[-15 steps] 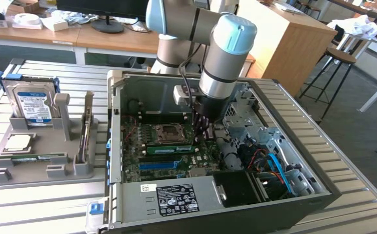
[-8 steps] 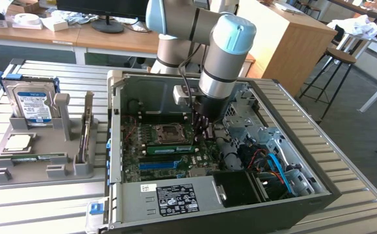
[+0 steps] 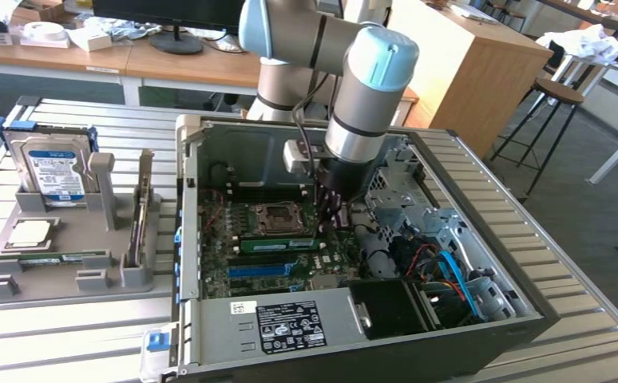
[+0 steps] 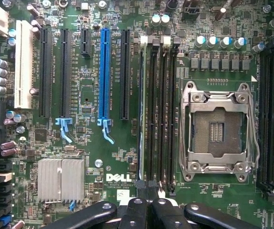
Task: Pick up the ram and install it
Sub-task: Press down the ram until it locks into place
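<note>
**Exterior view: arm reaching into the open computer case**

Exterior view shows the arm lowered into the computer case point(image 3: 522, 307), its gripper point(image 3: 336, 209) just above the motherboard point(image 3: 247, 275) beside the CPU socket point(image 3: 277, 215); the ram point(image 3: 279, 244) lies as a green stick along the memory slots right below the fingertips, just above the blue slot strip point(image 3: 261, 270); whether the fingers touch it cannot be told. At the exterior view's left a grey holder point(image 3: 64, 275) carries a hard drive point(image 3: 56, 171) standing upright. Wrist view looks straight down on the board; the dark fingers point(image 4: 136, 214) are pressed together with nothing visible between them, over the near end of the memory slots point(image 4: 157, 112) beside the socket frame point(image 4: 218, 129); a blue slot point(image 4: 103, 76) runs parallel, apart.
</note>
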`<state>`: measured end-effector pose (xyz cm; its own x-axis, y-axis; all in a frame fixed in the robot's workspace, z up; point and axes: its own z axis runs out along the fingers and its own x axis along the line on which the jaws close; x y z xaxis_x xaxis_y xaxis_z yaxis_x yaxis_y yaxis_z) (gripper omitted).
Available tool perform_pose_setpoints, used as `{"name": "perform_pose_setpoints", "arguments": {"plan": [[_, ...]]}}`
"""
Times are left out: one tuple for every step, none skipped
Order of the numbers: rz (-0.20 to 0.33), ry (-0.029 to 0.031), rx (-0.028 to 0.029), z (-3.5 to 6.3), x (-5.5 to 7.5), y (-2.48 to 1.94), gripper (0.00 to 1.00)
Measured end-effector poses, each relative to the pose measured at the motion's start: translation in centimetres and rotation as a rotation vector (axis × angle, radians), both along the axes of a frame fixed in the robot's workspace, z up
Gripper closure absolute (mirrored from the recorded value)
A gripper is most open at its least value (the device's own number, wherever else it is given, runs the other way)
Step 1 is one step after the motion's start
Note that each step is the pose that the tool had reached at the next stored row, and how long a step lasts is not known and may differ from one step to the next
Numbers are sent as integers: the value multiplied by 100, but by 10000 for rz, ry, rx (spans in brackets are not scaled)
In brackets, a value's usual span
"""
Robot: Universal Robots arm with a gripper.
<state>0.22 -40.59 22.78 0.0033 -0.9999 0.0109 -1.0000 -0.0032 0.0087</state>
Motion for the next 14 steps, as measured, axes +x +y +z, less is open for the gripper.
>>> {"name": "perform_pose_setpoints", "arguments": {"plan": [[0, 0, -2, -1, 0, 0, 90], [-1, 0, -2, -1, 0, 0, 90], [0, 0, -1, -1, 0, 0, 90], [0, 0, -1, -1, 0, 0, 90], [0, -1, 0, -2, 0, 0, 90], [0, -2, 5, -7, 0, 1, 90], [0, -2, 6, -12, 1, 1, 90], [0, -1, 2, -17, 0, 0, 90], [0, 0, 1, -18, 0, 0, 90], [0, 0, 1, -18, 0, 0, 90], [0, 0, 0, -18, 0, 0, 90], [0, 0, 1, -18, 0, 0, 90], [0, 0, 1, -18, 0, 0, 90], [0, 0, 2, -18, 0, 0, 90]]}}
